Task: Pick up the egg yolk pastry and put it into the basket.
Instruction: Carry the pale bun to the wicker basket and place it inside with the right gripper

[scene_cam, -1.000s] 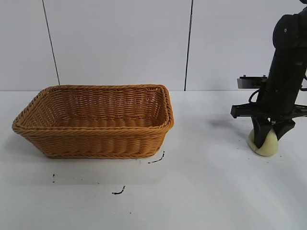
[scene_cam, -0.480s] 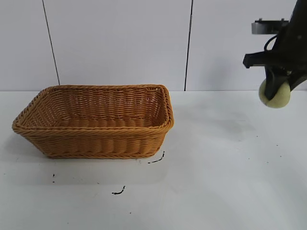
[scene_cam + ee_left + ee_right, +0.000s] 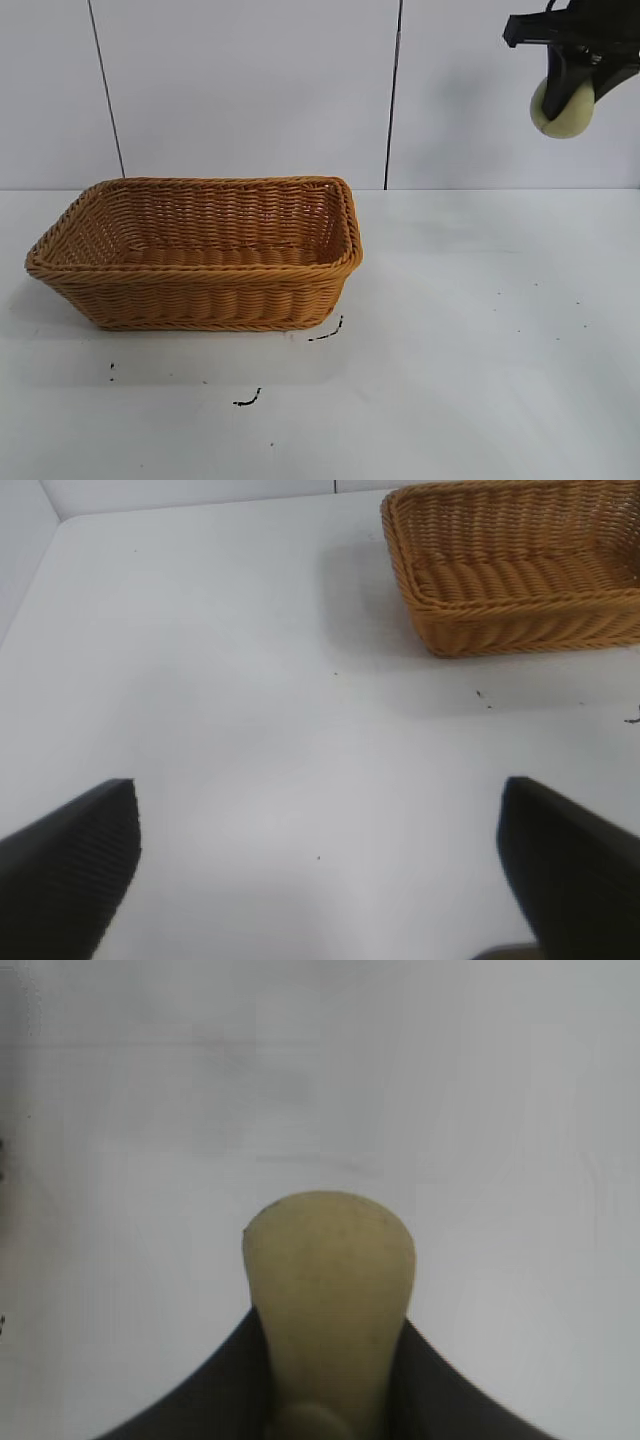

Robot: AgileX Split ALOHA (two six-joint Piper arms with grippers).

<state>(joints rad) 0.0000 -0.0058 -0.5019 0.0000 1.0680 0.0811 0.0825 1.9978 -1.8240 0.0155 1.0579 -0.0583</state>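
White, matte desk (image 3: 480, 380) bearing a few small dark marks (image 3: 247, 400) on its surface, backed by a pale panelled wall (image 3: 250, 90) with thin dark vertical seams. A large rectangular woven wicker basket (image 3: 200, 255), golden orange-brown with flared sides and a braided rim, stands on the desk well apart from the right gripper (image 3: 572, 95), lower than it and toward the exterior view's left; its interior shows only the weave. The black right gripper hangs high above the desk at the exterior view's upper right, pointing steeply downward, its two fingers pinching a small, smooth, pale yellowish-cream rounded egg yolk pastry (image 3: 564, 110). The pastry sits between the fingertips, clear of the desk, bulging out below them; in the right wrist view (image 3: 330, 1290) it fills the gap between the dark fingers (image 3: 215, 1390) with bare desk beyond. The left gripper (image 3: 320, 870) appears only in its own wrist view, fingers spread wide over bare desk with nothing between them, the basket (image 3: 520, 570) lying ahead of it and off to one side.
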